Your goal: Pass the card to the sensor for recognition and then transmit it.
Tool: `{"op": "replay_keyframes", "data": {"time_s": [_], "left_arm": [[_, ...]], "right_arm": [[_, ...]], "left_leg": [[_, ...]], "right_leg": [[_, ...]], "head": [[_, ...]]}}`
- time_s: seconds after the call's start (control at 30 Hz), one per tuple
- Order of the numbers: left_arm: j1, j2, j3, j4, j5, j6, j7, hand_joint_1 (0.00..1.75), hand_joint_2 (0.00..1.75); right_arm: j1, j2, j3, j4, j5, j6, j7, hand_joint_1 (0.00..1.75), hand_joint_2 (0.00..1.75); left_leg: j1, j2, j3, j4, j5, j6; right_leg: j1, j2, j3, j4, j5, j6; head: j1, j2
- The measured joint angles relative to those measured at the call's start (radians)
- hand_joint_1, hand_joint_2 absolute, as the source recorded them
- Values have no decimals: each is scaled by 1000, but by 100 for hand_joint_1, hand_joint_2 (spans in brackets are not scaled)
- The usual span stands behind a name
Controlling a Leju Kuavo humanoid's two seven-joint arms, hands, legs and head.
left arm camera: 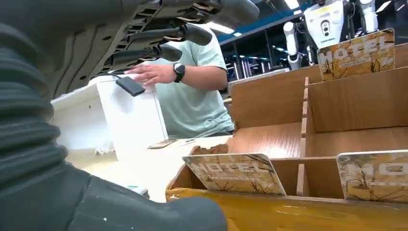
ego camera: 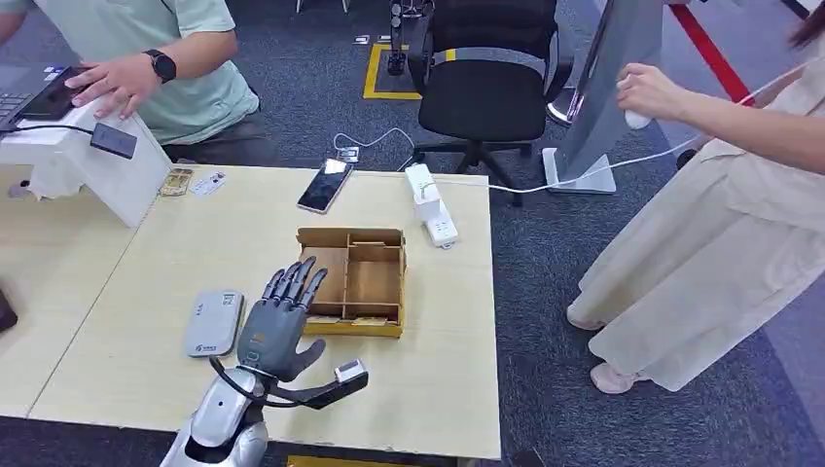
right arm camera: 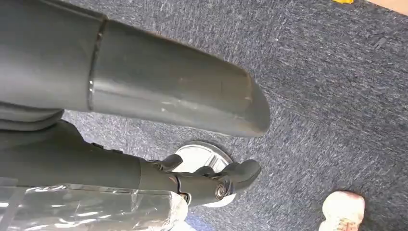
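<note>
Left hand: the left hand (ego camera: 280, 326) hovers over the table beside the wooden card box, fingers spread and extended toward the box's near-left compartment, holding nothing.
Right hand: the right hand (right arm camera: 211, 180) hangs over the dark carpet, fingers curled inward around nothing visible.
Cards: the hotel key cards (left arm camera: 236, 173) stand upright in the slots of the wooden card box (ego camera: 352, 281); in the left wrist view one leans against the front wall, another shows at the frame's edge, and a third stands at the back.
Sensor: the grey card reader (ego camera: 214, 322) lies flat on the table (ego camera: 117, 292), just beside the left hand, toward the near-left corner.
Bystanders: one person sits beyond the far-left edge with a hand on a white stand (ego camera: 92, 170); another stands off the right edge holding a cable.
Step, judged: reaching for a card, nothing grasped yet.
Risk: the cards are thin and lean on the walls, so a poorly aimed pinch may tip one flat into its compartment or shove the light box across the table; carrying a card across could also nudge the reader.
</note>
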Motion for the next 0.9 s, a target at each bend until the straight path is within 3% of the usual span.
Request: {"op": "replay_keyframes", "data": {"time_s": [0.9], "left_arm": [[0,11,0,79,-14,-28,17,0,175]], "right_arm": [[-1,-5,0,0,3,0,4,0,0]], "left_leg": [[0,0,0,0,0,0]], "right_leg": [[0,0,0,0,0,0]], "head": [[0,0]]}}
